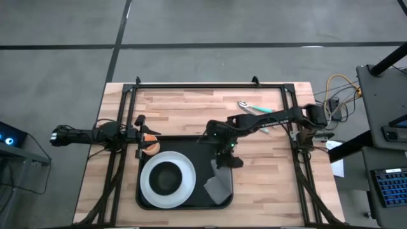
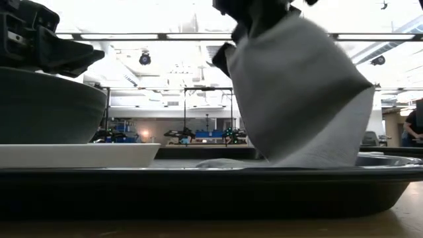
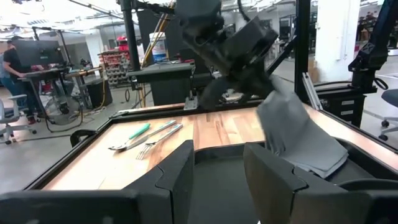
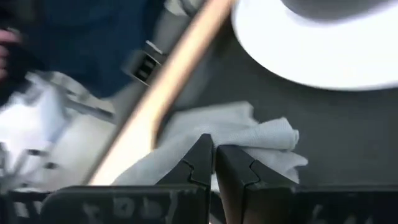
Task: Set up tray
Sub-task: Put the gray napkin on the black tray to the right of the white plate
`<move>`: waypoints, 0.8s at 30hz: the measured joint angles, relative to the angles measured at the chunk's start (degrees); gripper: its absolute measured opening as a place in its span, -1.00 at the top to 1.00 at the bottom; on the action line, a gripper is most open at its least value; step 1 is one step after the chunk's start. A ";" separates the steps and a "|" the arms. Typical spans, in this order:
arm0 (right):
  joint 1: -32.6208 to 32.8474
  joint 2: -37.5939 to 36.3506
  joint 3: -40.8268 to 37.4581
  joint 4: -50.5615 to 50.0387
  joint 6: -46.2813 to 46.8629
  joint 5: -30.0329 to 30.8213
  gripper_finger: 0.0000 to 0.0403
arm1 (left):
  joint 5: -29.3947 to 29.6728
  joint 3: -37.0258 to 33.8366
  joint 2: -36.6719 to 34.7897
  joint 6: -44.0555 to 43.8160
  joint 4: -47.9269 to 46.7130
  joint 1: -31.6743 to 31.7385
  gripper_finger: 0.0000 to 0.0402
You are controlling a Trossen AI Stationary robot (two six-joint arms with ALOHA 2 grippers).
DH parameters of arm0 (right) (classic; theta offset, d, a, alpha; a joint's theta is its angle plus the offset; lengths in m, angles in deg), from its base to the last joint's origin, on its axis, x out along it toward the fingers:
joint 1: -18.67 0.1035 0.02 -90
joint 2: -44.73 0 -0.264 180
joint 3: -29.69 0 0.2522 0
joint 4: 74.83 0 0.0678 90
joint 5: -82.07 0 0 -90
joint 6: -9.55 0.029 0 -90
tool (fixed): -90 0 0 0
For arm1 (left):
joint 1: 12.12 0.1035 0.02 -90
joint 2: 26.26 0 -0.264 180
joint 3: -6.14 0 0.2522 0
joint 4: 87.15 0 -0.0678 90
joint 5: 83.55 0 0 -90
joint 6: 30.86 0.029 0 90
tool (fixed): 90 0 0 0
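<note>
The black tray (image 1: 191, 146) lies at the table's near middle. On its left half stands a white plate (image 1: 149, 191) with a dark bowl (image 1: 166, 179) on it. A grey cloth (image 1: 218, 186) is over the tray's right half, and my right gripper (image 1: 224, 160) is shut on it just above. In the low view the cloth (image 2: 297, 99) hangs from the gripper down to the tray (image 2: 198, 185). My left gripper (image 3: 217, 168) waits open at the table's left edge, pointing level across the tray, with nothing between its fingers. My right gripper pinches the cloth's upper end (image 4: 177, 154) between its two fingers, slanting down from above and from the table's far right. The cloth hangs slack below the fingers, bunched at the top. Its lower end (image 2: 291, 158) rests on the tray's floor.
A fork and spoon with teal handles (image 1: 254, 108) lie on the wood near the far edge. A small orange thing (image 1: 151, 145) sits at the tray's far left corner, by my left gripper. Black frame rails (image 1: 210, 86) run round the table. Bare wood lies right of the tray.
</note>
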 joint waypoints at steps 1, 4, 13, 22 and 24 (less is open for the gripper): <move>-0.33 0.04 0.00 -1.24 -0.81 1.71 0.96 | -0.01 0.00 0.00 0.00 0.00 -0.01 0.39; -0.95 0.87 0.00 -4.84 -2.83 5.08 0.96 | -0.01 0.00 0.00 0.02 0.00 0.00 0.39; -0.79 1.45 -0.06 -16.10 -0.74 17.26 0.96 | -0.01 -0.02 0.02 0.02 0.00 0.00 0.39; -1.00 0.92 -0.05 -17.15 -1.83 29.10 0.96 | -0.01 -0.02 0.02 0.02 0.00 0.00 0.39; -1.10 0.92 -0.05 -16.07 -4.38 29.16 0.96 | -0.01 -0.02 0.01 0.02 0.02 0.00 0.39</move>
